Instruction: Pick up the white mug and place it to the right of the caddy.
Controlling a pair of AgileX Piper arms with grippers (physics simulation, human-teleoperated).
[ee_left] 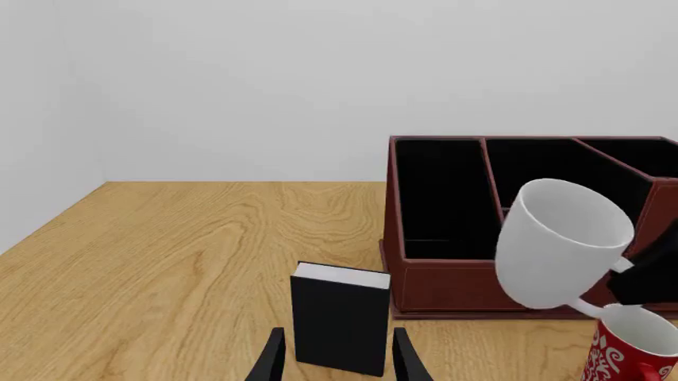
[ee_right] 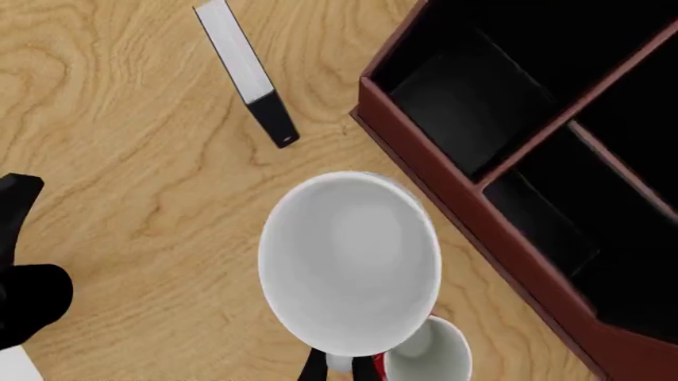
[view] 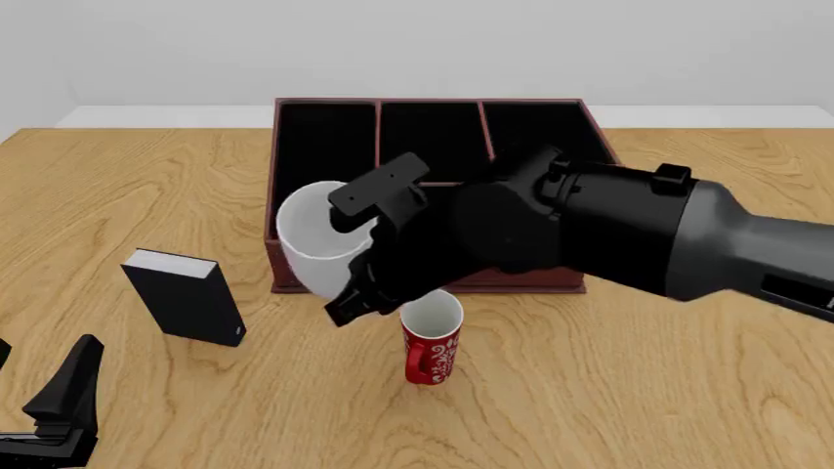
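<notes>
The right gripper [view: 354, 264], pinching the white mug [view: 316, 237] by its handle, held it tilted above the table, clear of the caddy [view: 431, 278]; the left gripper [ee_left: 335, 357] waited, fingers spread.

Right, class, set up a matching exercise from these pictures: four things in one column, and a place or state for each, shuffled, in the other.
Things:
1. white mug
2. red mug
3. caddy
4. black box

Places or states:
A. standing upright on the table in front of the caddy
B. held tilted in the air by the right gripper
C. standing on the table to the left, near the left gripper
D. at the back of the table, three compartments empty

Pairs: 1-B, 2-A, 3-D, 4-C
</notes>
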